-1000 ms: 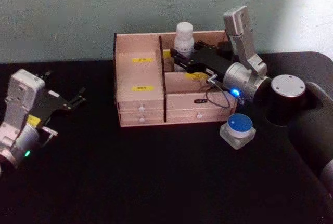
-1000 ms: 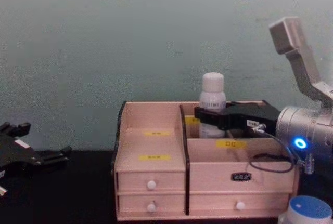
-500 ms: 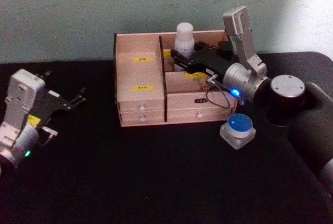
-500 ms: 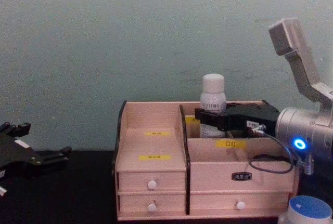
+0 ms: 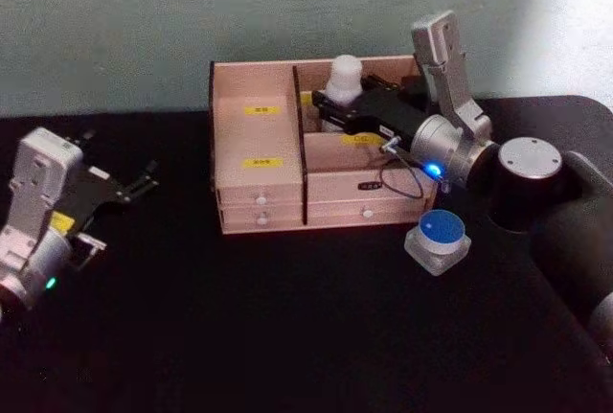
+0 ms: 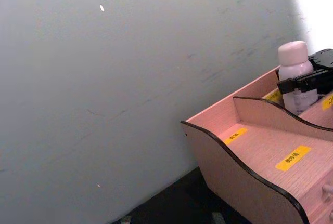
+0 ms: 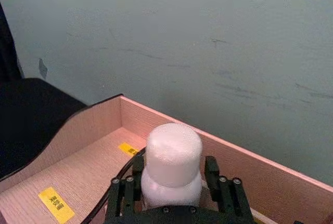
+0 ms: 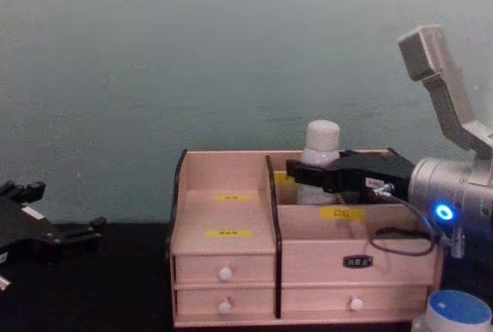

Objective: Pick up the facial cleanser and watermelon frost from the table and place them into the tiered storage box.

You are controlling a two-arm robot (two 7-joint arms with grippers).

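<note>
**A:** Which step is this?

**B:** The first drop-off. The right end effector (image 5: 324,106) reaches across the storage box (image 5: 257,175) from the right side. Its fingers (image 7: 125,190) are opening around the cleanser bottle (image 5: 344,79), one on each side of the body just below the cap. The bottle is down in the rear right compartment, close to the middle divider and leaning a little. I can't tell whether its base rests on the compartment floor.

**A:** And next?

**B:** I'd say letting go fully, then drawing back up and clear without knocking the bottle over. After that comes the blue-lidded jar (image 5: 437,238), which sits on the surface (image 5: 287,327) just in front of the box's right corner.

**A:** The other arm?

**B:** The left end effector (image 5: 146,177) is parked far left over the surface, its fingers apart.
</note>
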